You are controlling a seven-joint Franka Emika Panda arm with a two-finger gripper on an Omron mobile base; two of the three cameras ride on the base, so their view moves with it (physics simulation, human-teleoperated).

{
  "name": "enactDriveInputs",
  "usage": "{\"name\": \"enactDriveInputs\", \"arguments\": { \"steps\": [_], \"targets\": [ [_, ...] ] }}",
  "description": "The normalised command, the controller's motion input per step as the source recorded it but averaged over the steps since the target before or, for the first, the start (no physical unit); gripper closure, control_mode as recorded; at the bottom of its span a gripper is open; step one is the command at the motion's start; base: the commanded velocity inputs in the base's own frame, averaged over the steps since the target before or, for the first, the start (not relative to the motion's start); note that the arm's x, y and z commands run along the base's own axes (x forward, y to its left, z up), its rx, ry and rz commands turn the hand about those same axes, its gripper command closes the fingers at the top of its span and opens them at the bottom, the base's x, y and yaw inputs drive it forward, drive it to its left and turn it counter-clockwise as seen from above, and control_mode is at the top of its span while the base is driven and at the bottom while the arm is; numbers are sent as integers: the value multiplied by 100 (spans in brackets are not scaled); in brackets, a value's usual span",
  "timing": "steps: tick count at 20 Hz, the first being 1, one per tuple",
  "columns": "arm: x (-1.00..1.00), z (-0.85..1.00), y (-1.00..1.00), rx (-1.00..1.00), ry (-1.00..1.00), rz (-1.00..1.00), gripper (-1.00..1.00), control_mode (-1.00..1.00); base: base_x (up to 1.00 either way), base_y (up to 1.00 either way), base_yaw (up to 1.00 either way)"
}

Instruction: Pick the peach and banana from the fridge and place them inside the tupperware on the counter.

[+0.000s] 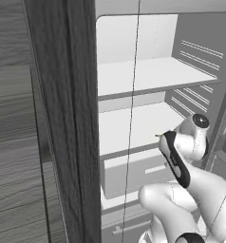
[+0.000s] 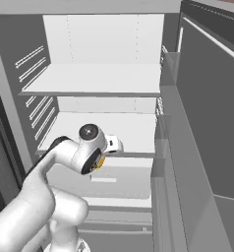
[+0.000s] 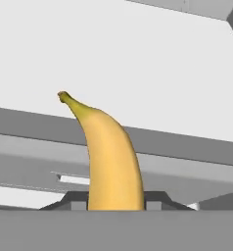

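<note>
Gripper (image 3: pixel 116 205) clamped tight on banana (image 3: pixel 111 162), fingers (image 3: pixel 73 201) pressed to either side of its lower end. Banana is smooth yellow, curved, tapering up to a darker brownish stem tip, shading more orange toward the base. In hand view it stands up betw the dark tips, in front of the front edge of a white fridge shelf (image 3: pixel 187 147). In left base view just a sliver of yellow shows at the hand (image 1: pixel 158 135), level w/ the middle shelf (image 1: pixel 134 126) edge, above the drawer (image 1: pixel 136 173). Right base view: yellow bit under the wrist (image 2: pixel 100 162). Fridge (image 2: pixel 104 83) open, white interior, grey door racks (image 2: pixel 160 128) at right.
</note>
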Motion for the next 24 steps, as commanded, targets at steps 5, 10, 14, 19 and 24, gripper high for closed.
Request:
{"name": "enactDriveInputs", "arguments": {
  "steps": [5, 10, 14, 19, 24],
  "targets": [
    [-100, 100, 0, 0, -17, 2, 100, -100, 0, 0, 0],
    [-99, 100, 0, 0, -5, 1, 100, -100, 0, 0, 0],
    [-91, 100, 0, 0, 1, 1, 100, -100, 0, 0, 0],
    [-57, 55, 13, -3, 18, 5, 100, -100, 0, 0, 0],
    [-44, 1, 29, -8, 20, 6, 100, -100, 0, 0, 0]
  ]
}}
